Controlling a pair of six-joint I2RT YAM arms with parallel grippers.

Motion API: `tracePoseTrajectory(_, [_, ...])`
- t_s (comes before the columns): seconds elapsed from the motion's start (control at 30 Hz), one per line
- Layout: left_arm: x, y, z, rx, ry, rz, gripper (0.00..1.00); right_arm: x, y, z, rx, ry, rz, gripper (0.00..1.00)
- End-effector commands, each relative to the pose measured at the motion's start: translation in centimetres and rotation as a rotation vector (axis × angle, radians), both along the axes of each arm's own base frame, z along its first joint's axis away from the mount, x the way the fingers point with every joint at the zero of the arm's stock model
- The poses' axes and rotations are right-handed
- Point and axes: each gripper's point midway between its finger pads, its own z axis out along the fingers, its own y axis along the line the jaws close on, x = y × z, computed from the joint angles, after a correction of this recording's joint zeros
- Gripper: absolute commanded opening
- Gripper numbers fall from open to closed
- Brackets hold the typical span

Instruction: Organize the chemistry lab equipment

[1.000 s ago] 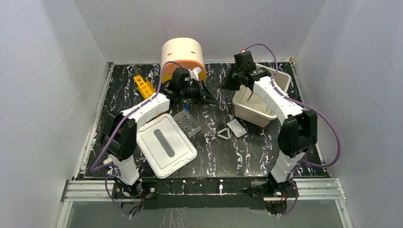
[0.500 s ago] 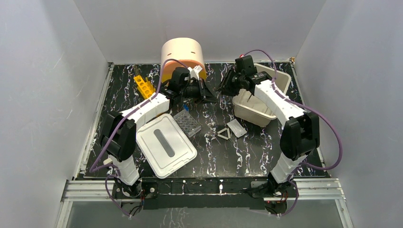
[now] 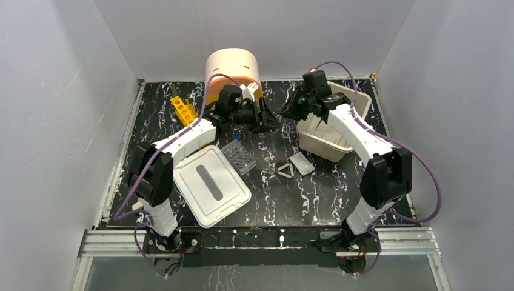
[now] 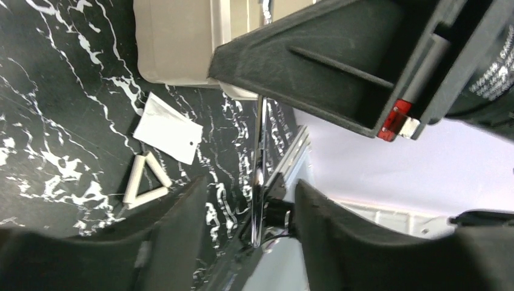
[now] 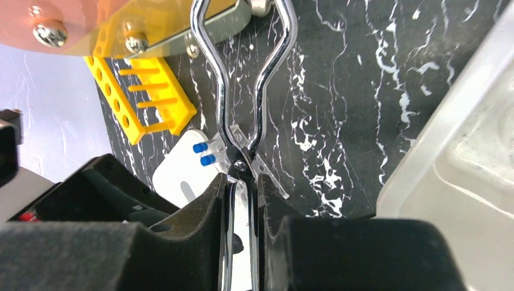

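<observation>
The tongs hang above the bench near the middle of its back edge, between the drawer unit and the bin. The right gripper is clamped on them just below the pivot, its 2 fingers pressed against the chrome wires. Beyond the pivot the curved wires reach toward the drawer unit. The left gripper faces it from the other side with its jaws apart. The tongs run edge-on through that gap and touch neither finger.

The yellow rack lies near the back left corner. The well plate sits toward mid-bench, just beside the lid, which lies flat toward the front left. The triangle and a small flat rectangle lie side by side at mid-bench, just in front of the bin. The bin stands toward the back right corner.
</observation>
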Motion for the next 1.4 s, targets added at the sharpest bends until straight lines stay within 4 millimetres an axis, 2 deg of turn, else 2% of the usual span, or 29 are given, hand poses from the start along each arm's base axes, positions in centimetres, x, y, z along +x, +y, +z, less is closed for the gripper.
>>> tracePoseTrajectory(0.0, [-0.5, 0.0, 5.3, -0.047, -0.118, -0.027, 0.63, 1.5, -2.0, 6.3, 0.004, -0.206, -0.073, 0.00])
tracePoseTrajectory(0.1, [-0.2, 0.7, 5.5, -0.001, -0.153, -0.017, 0.79, 2.2, -4.5, 7.4, -0.071, -0.256, -0.132, 0.00])
tracePoseTrajectory(0.23, [0.1, 2.0, 6.0, 0.067, -0.220, 0.001, 0.88, 2.5, -9.4, 8.3, -0.242, -0.310, -0.239, 0.00])
tracePoseTrajectory(0.33, [0.1, 3.2, 6.0, 0.113, -0.255, 0.014, 0.90, 2.1, -14.1, 8.3, -0.409, -0.323, -0.337, 0.00])
tracePoseTrajectory(0.47, [-0.1, 4.4, 5.5, 0.174, -0.276, 0.021, 0.91, 0.6, -20.5, 7.9, -0.641, -0.294, -0.477, 0.00])
tracePoseTrajectory(0.6, [-0.2, 5.2, 4.7, 0.223, -0.271, 0.030, 0.91, -0.4, -24.2, 6.3, -0.759, -0.228, -0.531, 0.00])
tracePoseTrajectory(0.7, [-0.2, 5.5, 4.2, 0.238, -0.266, 0.032, 0.91, 0.1, -24.8, 3.4, -0.754, -0.171, -0.497, 0.00])
tracePoseTrajectory(0.83, [-0.1, 5.6, 4.1, 0.245, -0.260, 0.036, 0.91, 1.5, -23.9, 0.0, -0.723, -0.107, -0.427, 0.00])
tracePoseTrajectory(1.03, [-0.2, 6.0, 3.7, 0.265, -0.251, 0.047, 0.91, 2.7, -23.4, -2.4, -0.718, -0.061, -0.409, 0.00])
tracePoseTrajectory(1.17, [-0.2, 6.4, 3.6, 0.287, -0.256, 0.065, 0.91, 2.4, -23.9, -4.8, -0.749, 0.042, -0.420, 0.00])
tracePoseTrajectory(1.37, [-0.1, 6.7, 3.6, 0.300, -0.261, 0.071, 0.91, 2.0, -24.3, -7.1, -0.757, 0.110, -0.433, 0.00])
